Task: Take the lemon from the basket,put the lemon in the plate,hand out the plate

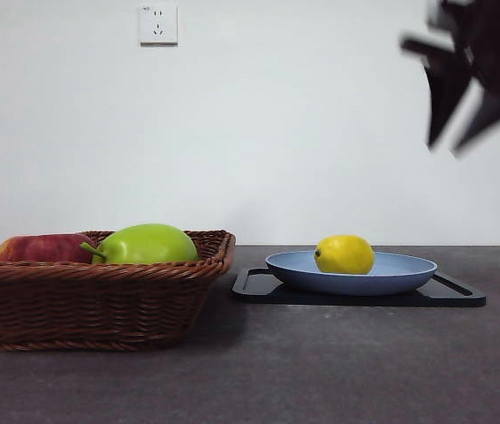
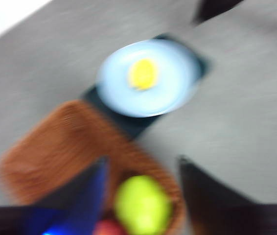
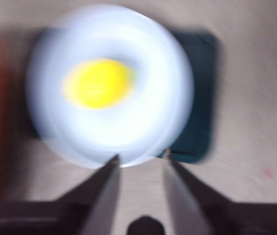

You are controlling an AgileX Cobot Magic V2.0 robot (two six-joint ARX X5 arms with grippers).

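Observation:
The yellow lemon (image 1: 344, 254) lies in the light-blue plate (image 1: 400, 276), which sits on a black tray. It also shows in the left wrist view (image 2: 143, 74) and the right wrist view (image 3: 98, 83), both blurred. The wicker basket (image 1: 91, 300) stands at the left. My right gripper (image 3: 141, 164) is open and empty, high above the plate's rim (image 3: 168, 58); it is the dark blurred shape in the front view (image 1: 469, 124) at the top right. My left gripper (image 2: 141, 169) is open and empty, high over the basket (image 2: 55, 147).
A yellow-green stemmed fruit (image 1: 147, 244) and a red apple (image 1: 42, 248) lie in the basket. The black tray (image 1: 259, 287) lies under the plate. A wall socket (image 1: 158, 24) is on the back wall.

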